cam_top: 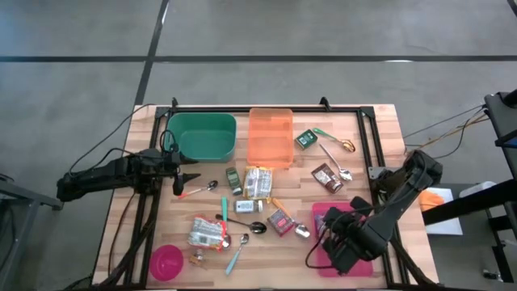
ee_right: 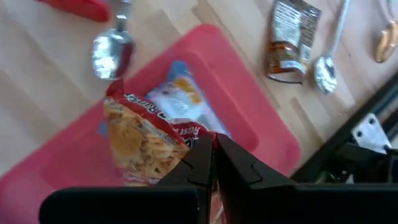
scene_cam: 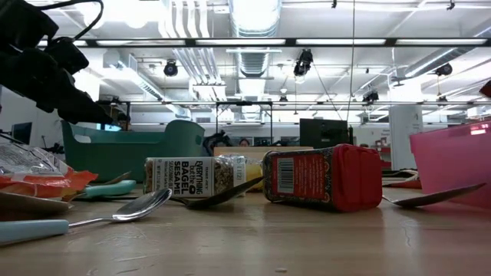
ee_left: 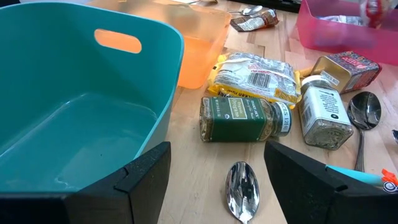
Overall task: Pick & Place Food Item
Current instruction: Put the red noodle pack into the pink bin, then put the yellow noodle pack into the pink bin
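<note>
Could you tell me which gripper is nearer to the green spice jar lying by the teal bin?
The left. The left gripper hangs open just short of the green spice jar, beside the teal bin. The right gripper is across the table over the pink tray, shut on a snack packet.

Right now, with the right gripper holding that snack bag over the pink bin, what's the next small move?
Probably lower a little and open: the right gripper is shut on the snack bag, which hangs directly above the pink bin, so a release should drop it inside.
</note>
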`<action>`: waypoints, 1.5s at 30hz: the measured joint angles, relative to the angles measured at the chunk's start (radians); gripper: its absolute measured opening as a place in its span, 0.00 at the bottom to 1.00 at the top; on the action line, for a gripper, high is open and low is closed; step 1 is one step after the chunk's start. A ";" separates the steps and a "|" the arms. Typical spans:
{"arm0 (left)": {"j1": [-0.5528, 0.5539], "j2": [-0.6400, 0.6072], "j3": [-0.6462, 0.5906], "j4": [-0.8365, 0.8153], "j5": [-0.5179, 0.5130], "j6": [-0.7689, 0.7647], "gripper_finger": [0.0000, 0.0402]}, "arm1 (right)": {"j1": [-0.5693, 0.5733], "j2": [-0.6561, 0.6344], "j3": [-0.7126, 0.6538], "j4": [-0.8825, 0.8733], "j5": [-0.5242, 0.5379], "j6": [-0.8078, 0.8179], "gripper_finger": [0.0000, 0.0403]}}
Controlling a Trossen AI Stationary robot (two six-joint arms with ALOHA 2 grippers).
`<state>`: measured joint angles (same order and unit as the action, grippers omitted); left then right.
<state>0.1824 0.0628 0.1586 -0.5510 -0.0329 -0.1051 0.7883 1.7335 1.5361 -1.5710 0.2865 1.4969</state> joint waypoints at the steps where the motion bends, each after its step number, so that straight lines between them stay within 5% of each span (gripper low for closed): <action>1: 0.000 0.000 0.000 0.000 0.000 0.000 0.65 | -0.004 -0.007 -0.021 -0.001 0.001 0.010 0.03; 12: 0.000 0.000 0.000 0.000 0.000 0.000 0.65 | -0.060 -0.031 -0.226 0.015 -0.029 0.102 0.03; 24: 0.000 0.000 0.000 0.000 0.000 0.000 0.65 | -0.072 -0.030 -0.243 0.075 0.017 0.141 0.04; 37: 0.000 0.000 0.000 0.000 0.000 0.000 0.65 | -0.125 -0.029 -0.308 0.167 0.031 0.023 0.47; 45: 0.000 0.000 0.000 0.000 0.000 0.000 0.65 | -0.141 -0.029 -0.305 0.164 0.030 0.025 0.62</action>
<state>0.1825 0.0624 0.1589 -0.5510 -0.0329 -0.1051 0.6468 1.7046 1.2307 -1.4065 0.3164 1.5214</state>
